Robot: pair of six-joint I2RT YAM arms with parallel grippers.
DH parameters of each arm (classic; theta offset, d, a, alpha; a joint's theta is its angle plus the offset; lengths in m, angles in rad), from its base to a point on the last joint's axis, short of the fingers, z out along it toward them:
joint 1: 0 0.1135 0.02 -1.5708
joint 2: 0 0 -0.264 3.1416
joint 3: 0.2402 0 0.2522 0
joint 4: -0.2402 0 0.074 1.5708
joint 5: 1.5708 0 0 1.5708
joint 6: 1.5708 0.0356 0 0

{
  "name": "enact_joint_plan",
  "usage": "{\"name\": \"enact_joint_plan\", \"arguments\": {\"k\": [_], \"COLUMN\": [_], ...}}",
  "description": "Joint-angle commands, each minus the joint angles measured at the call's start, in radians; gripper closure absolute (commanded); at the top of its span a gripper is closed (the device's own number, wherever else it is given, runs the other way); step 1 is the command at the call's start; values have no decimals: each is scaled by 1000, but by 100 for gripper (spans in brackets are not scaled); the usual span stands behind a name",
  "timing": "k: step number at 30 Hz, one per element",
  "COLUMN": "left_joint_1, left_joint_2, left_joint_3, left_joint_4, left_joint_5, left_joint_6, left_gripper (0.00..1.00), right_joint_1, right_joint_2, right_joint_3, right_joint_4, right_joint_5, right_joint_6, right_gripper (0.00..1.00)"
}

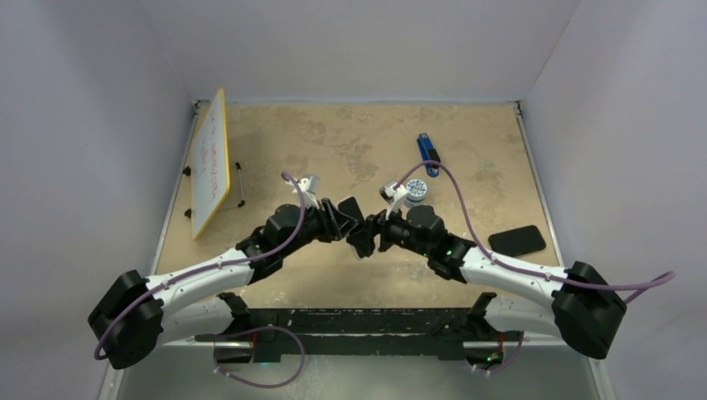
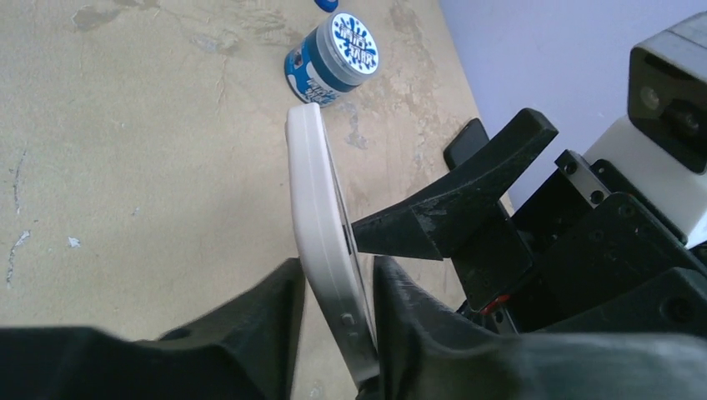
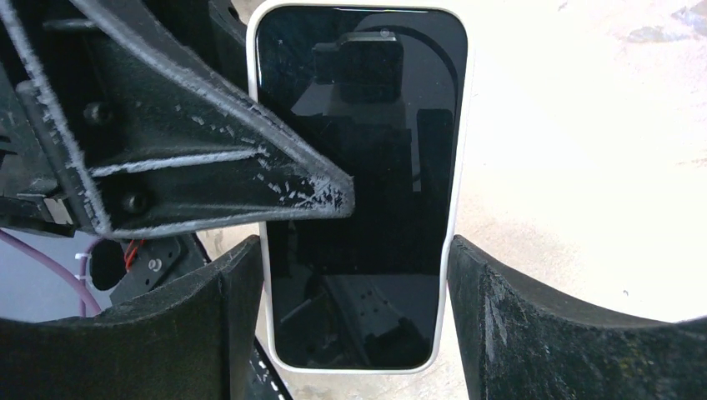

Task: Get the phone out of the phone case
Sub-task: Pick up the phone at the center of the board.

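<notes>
The phone (image 3: 367,167) has a black screen and sits in a white case (image 2: 313,192). It is held off the tan table between both arms at mid table (image 1: 350,206). My right gripper (image 3: 357,250) is shut on the phone's two long edges near its lower end. My left gripper (image 2: 338,267) is closing across its thickness, one finger on the white back and one on the screen side. A finger (image 3: 208,167) of the left gripper lies across the screen in the right wrist view. In the left wrist view, a right finger (image 2: 467,200) meets the phone's edge.
A blue and white jar (image 1: 415,190) stands just behind the grippers. A blue object (image 1: 428,150) lies further back. A flat black slab (image 1: 517,240) lies on the table at the right. A small whiteboard (image 1: 210,162) leans at the left edge.
</notes>
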Motion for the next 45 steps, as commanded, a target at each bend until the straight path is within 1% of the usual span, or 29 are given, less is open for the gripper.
{"name": "enact_joint_plan", "arguments": {"k": [1,4,5,6,8,10,13,17,18,19,22,24,25,26,31,35,39,45], "left_joint_1": [-4,-3,-3,-3,-3,-1,-1,-1,-1,-1,-1,-2,-1,-1,-1,-1,-1,-1], "left_joint_2": [-51,-97,-117,-142,-191,-239,-299,-361,-374,-392,-426,-442,-447,-450,-430,-399,-378,-351], "left_joint_3": [-15,-29,-34,-38,-51,-68,-96,-138,-147,-156,-186,-206,-218,-228,-244,-234,-227,-217], "left_joint_4": [63,58,53,44,35,35,45,88,100,116,179,237,271,303,432,504,562,611], "left_joint_5": [-29,-51,-62,-79,-106,-129,-151,-168,-174,-182,-195,-203,-207,-209,-203,-182,-175,-152], "left_joint_6": [-9,-1,3,8,15,18,8,-19,-27,-36,-51,-63,-69,-76,-104,-147,-180,-214], "left_gripper": [70,89,96,100,100,100,100,100,100,100,100,100,100,100,100,100,100,100], "right_joint_1": [9,9,9,9,9,9,9,9,9,9,9,9,9,9,9,9,9,9], "right_joint_2": [-13,-15,-18,-23,-40,-64,-105,-151,-162,-171,-164,-158,-154,-148,-97,-20,57,149], "right_joint_3": [47,38,36,29,14,-15,-68,-152,-176,-207,-313,-376,-392,-394,-321,-317,-292,-249], "right_joint_4": [147,163,165,167,182,215,268,364,402,460,657,782,819,841,820,966,1049,1154], "right_joint_5": [9,14,18,25,32,36,57,68,85,138,161,166,157,137,18,-39,-103,-161], "right_joint_6": [-39,-46,-48,-47,-44,-28,12,33,36,55,88,104,115,122,119,141,157,189], "right_gripper": [99,93,88,83,68,57,34,14,13,14,18,4,1,1,1,1,2,10]}}
